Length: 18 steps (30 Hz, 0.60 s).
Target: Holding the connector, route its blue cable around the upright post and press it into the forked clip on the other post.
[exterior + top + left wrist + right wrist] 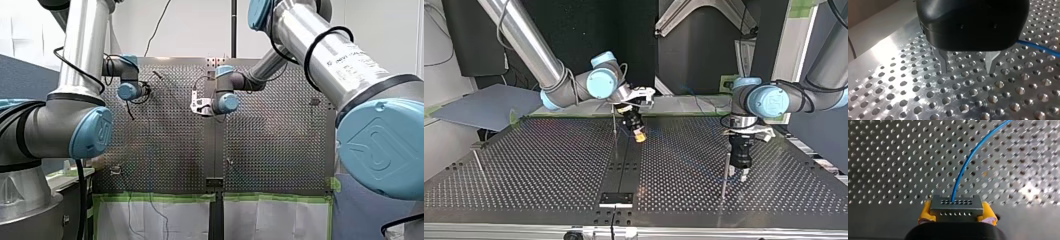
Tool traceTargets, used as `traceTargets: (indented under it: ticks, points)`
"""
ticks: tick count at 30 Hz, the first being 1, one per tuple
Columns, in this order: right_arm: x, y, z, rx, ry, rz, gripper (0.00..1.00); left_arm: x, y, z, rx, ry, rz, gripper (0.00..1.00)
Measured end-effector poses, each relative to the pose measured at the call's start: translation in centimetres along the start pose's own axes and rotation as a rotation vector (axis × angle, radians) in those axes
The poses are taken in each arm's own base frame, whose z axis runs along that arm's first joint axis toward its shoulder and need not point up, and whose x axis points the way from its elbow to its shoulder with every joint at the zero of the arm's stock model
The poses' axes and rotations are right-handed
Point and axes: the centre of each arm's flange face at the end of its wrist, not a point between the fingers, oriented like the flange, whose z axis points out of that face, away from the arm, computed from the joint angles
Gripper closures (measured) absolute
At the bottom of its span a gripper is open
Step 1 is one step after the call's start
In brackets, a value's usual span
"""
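In the right wrist view a grey connector (955,207) sits clamped between my right gripper's (955,216) yellow pads (926,212). Its blue cable (968,162) curves away over the perforated table. In the top view my right gripper (639,136) hovers tilted beside a thin upright post (614,122). My left gripper (967,73) stands open just above the table with nothing between its metal fingers (943,62). The blue cable (1039,46) passes beside it. In the top view my left gripper (741,172) hangs next to another thin post (725,175). I cannot make out a forked clip.
A third thin post (477,161) stands at the top view's left. A dark centre strip (624,165) runs across the perforated table to a black plate (616,198) at its near edge. Green tape (155,197) lines the table's edge in the front view.
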Motion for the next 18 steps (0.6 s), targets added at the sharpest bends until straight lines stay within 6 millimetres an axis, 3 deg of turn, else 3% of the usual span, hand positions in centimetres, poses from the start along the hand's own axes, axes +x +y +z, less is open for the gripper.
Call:
traceTargets:
  ticks: [9,18]
  points:
    - [-3.0,3.1,-0.8,-0.088,0.004,-0.002,1.0,1.0,0.1,0.0,0.009,0.024,-0.015,0.09]
    - [-6.0,6.6,-2.0,-0.2,0.007,-0.026,1.0,2.0,0.0,-0.1,0.007,0.045,-0.015,0.02]
